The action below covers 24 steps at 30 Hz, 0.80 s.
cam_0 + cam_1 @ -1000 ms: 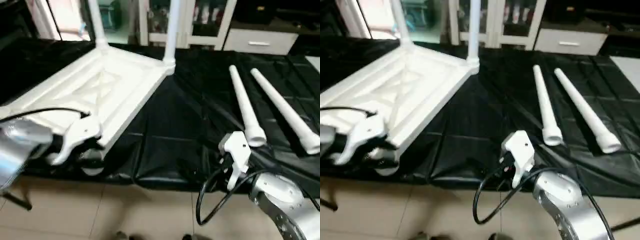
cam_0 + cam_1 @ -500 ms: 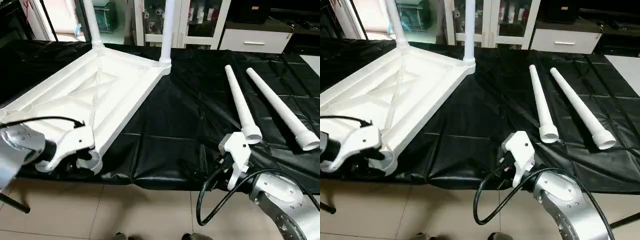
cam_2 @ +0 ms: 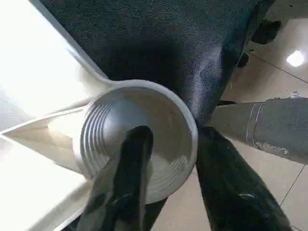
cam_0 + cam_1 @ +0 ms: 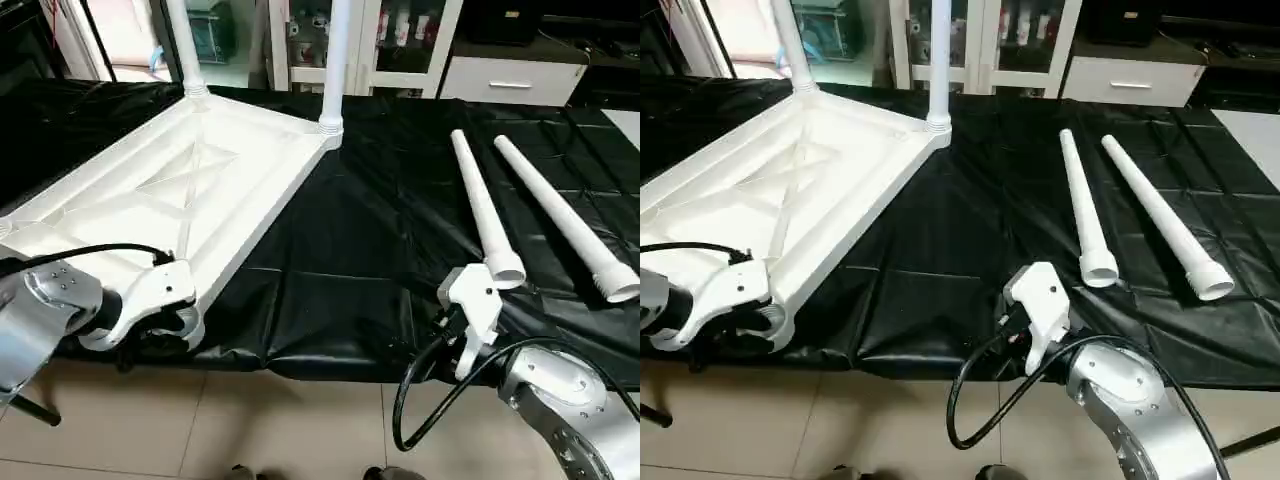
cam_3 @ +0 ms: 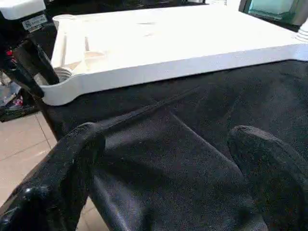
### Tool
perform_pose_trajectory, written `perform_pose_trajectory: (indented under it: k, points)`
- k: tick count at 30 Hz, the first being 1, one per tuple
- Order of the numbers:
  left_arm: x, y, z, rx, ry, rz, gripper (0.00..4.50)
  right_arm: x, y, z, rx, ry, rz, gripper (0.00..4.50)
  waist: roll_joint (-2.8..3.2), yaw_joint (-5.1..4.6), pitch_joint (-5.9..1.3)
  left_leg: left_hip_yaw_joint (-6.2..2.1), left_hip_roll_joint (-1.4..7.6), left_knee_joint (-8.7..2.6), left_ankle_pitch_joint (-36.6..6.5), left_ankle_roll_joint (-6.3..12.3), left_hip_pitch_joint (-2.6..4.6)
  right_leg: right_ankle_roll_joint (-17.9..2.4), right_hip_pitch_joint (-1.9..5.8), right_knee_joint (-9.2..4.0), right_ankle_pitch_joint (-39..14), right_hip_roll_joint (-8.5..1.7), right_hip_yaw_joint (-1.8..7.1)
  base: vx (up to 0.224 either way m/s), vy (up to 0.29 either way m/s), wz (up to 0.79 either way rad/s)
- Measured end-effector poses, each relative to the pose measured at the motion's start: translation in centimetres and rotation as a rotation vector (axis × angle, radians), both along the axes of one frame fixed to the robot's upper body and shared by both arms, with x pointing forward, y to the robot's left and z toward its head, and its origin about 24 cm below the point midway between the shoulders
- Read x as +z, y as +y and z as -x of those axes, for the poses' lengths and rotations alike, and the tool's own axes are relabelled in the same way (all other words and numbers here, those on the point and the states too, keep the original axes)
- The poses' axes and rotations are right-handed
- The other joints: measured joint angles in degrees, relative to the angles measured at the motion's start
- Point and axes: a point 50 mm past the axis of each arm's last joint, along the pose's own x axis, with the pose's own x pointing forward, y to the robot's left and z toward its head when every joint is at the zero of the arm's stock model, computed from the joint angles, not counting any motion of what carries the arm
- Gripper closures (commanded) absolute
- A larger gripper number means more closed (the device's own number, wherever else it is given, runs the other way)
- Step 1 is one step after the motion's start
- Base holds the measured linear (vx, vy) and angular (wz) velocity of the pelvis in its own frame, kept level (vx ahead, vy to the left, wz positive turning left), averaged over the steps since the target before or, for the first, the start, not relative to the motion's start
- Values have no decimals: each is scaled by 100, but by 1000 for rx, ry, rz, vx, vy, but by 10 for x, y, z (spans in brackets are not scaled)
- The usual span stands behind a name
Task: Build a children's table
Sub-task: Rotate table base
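Tabletop [image 4: 190, 180] inverted at left, two legs fitted; left gripper [image 3: 168, 159] pinching near corner socket [image 3: 137, 139] wall, one finger inside. Best held firm against sliding. Loose legs [image 4: 485, 215] right; right gripper [image 5: 163, 178] spread wide.

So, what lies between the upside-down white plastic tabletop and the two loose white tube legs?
Only bare black sheet lies between tabletop and loose legs, seen in both eye views.
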Motion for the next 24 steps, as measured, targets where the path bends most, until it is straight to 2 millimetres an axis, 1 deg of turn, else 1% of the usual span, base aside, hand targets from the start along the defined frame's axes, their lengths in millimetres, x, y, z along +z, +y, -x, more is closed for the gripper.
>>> perform_pose_trajectory:
  k: [2, 4, 5, 6, 7, 9, 14, 17, 20, 24]
  points:
    - [-2, -2, 0, 3, 3, 3, 344, 0, 0, 0, 0, 0, 0, 0, -1, 1, 0, 0, 0, 0, 0, 0, 0, 0, 0, -2, 0, 0, 0, 0, 0, 0]
    - [-3, -3, 0, 5, 2, 4, 364, 0, 0, 0, 0, 0, 0, 0, -1, 0, 0, 0, 0, 0, 0, 0, -1, 0, 0, -3, 0, 0, 1, 0, 0, 0]
    - [-4, -3, 0, 4, 3, 5, 364, 0, 0, 0, 1, 0, 0, 0, -1, 0, 0, 0, -1, 0, 0, 0, 0, 0, 0, -3, 0, 0, 1, 0, 0, 0]
    - [-4, -4, 0, 4, 4, 6, 374, 0, 0, 0, 1, 0, -1, 0, -1, 1, 0, 0, -1, 0, 0, 0, 0, 0, 0, -3, 0, 0, 1, 0, 0, 0]
    - [-4, -4, 0, 2, 4, 7, 394, 0, 0, 0, 5, 1, -3, 0, 0, 2, 0, 0, -1, 0, 0, 0, 0, 0, 0, -3, 0, 0, 1, 0, 0, 0]
    - [-4, -4, 0, 0, 4, 7, 400, 0, 1, 1, 17, 5, -10, 0, 0, 0, 0, 0, -1, 0, 0, 0, 1, 1, 0, -3, -1, 0, 1, 0, 0, 0]
    - [-7, -16, -4, -25, -21, 45, 423, 2, 4, 14, 173, 85, -43, 0, 4, -3, -1, -1, -5, 0, 0, 0, 1, 1, 2, -8, -1, 0, 6, 0, 0, 0]
    - [-7, -23, -8, -30, -44, 62, 434, 1, 7, 18, 224, 119, -52, 0, 3, -23, -2, -1, -5, 0, 0, 0, 2, 1, 0, -6, -1, 0, 5, 0, 0, 0]
    - [-8, -28, -17, -11, -76, 70, 436, -2, 5, 20, 229, 126, -35, 0, 2, -16, -2, -1, -5, 0, 0, 0, 1, 1, -3, -7, -1, 0, 4, 0, 0, 0]
    - [-8, -43, -34, 39, -145, 101, 438, -5, 1, 14, 165, 86, -3, 0, -2, -11, 1, -2, -5, 8, 1, 1, -7, 1, -4, -14, -1, 0, 3, 0, 0, 0]
